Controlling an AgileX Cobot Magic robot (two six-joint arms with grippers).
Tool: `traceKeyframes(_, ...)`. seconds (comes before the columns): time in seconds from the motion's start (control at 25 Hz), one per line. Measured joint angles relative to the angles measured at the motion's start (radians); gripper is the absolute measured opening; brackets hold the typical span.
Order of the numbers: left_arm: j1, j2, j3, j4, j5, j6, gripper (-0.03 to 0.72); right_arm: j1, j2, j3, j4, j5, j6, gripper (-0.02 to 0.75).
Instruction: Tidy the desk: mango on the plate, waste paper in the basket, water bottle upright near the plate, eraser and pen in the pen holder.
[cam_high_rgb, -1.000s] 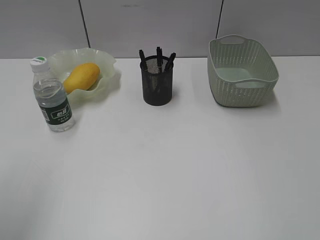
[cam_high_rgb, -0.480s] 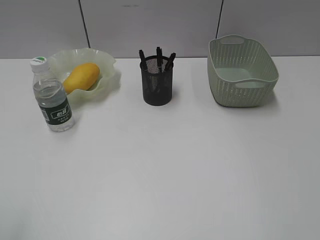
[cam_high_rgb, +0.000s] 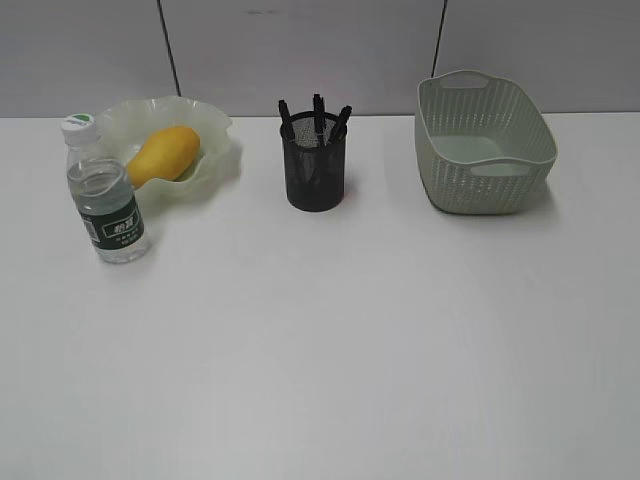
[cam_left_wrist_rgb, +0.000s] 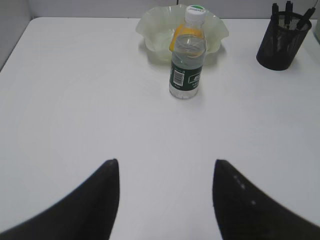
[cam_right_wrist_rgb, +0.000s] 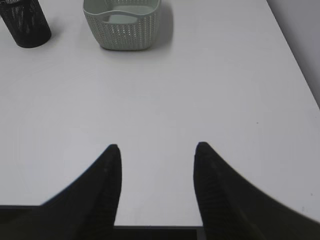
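Nothing on the desk (cam_high_rgb: 330, 340) has been shifted since the earlier frames. Wide bare tabletop is left across the lower frame. At upper left the mango (cam_high_rgb: 163, 154) is seen in the plate (cam_high_rgb: 215, 125), the upright water bottle (cam_high_rgb: 104, 192) just beside it. The pen holder (cam_high_rgb: 315, 165) is placed upper centre, the basket (cam_high_rgb: 485, 145) upper right; it is empty. The left gripper (cam_left_wrist_rgb: 165, 192) and right gripper (cam_right_wrist_rgb: 156, 177) are held apart, empty, tips in view.

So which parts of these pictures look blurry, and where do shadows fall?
Exterior view: sharp, with soft shadows beside the pen holder and basket. Left wrist view: the dark left claw is blurred up close, the water bottle clear. Right wrist view: the right claw is likewise blurred.
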Motion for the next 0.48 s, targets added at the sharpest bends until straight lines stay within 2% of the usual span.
traceKeyframes(0.48, 0.0, -0.013, 0.016, -0.005, -0.001, -0.001, 0.447, 0.0, 0.0, 0.0, 0.0, 0.0, 0.0, 0.384)
